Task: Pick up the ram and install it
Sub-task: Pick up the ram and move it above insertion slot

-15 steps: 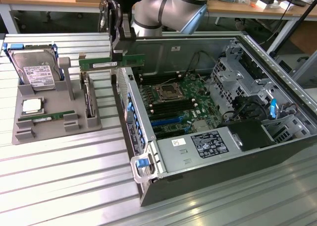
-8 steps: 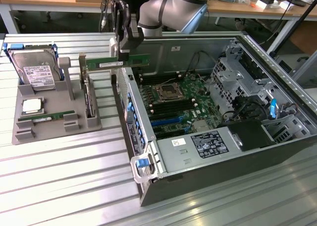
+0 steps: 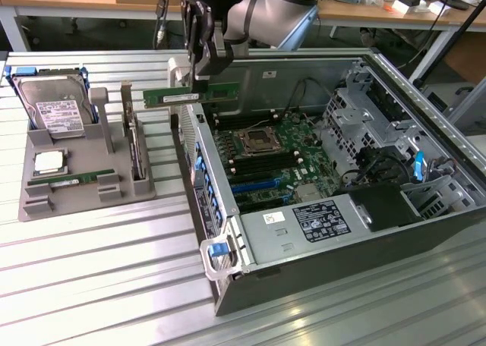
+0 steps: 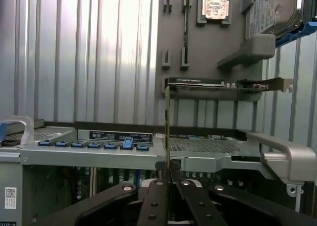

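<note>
The ram [image 3: 193, 95] is pinched by the gripper [image 3: 199, 74]. Its two fingers [image 4: 154, 200] are pressed together on the upper edge of the stick, near its middle. The stick is held level and hangs directly below the gripper, in the air. In the wrist view it is seen from its edge, as a thin line going out from between the fingertips.

Under the held ram, the rim of the open computer case [image 3: 425, 145] is found. A little further from the gripper, inside the case, the motherboard [image 3: 266, 152] is seen.

Well apart from the gripper, toward the exterior view's left, a gray tray [image 3: 83, 198] is placed on the ribbed metal table [image 3: 91, 285]. In it a second ram stick [image 3: 72, 180], a hard drive [image 3: 53, 107], a processor [image 3: 49, 161] and an expansion card [image 3: 135, 145] are kept.
</note>
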Available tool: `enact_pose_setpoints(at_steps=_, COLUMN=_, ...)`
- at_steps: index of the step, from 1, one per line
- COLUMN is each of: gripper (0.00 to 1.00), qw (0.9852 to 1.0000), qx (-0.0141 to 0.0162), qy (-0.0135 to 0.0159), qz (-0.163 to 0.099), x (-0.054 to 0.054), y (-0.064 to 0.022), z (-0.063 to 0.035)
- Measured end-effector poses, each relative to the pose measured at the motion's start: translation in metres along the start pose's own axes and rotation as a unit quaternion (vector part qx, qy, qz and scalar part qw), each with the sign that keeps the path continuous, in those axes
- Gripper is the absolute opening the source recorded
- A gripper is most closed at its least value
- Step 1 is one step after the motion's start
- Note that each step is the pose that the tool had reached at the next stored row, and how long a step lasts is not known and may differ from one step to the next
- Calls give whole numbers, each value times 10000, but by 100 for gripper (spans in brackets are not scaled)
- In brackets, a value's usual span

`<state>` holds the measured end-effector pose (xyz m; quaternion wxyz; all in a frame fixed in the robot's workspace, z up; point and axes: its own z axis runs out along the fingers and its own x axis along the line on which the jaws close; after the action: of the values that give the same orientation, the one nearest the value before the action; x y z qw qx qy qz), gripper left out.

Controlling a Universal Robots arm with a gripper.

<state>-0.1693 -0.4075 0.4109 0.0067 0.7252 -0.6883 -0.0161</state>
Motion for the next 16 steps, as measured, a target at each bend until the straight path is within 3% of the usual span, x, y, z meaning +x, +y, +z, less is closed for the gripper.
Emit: enact_pose_setpoints(at_steps=16, gripper=12, qw=10000, qx=0, qy=0, qz=0, x=16, y=-308, z=-10)
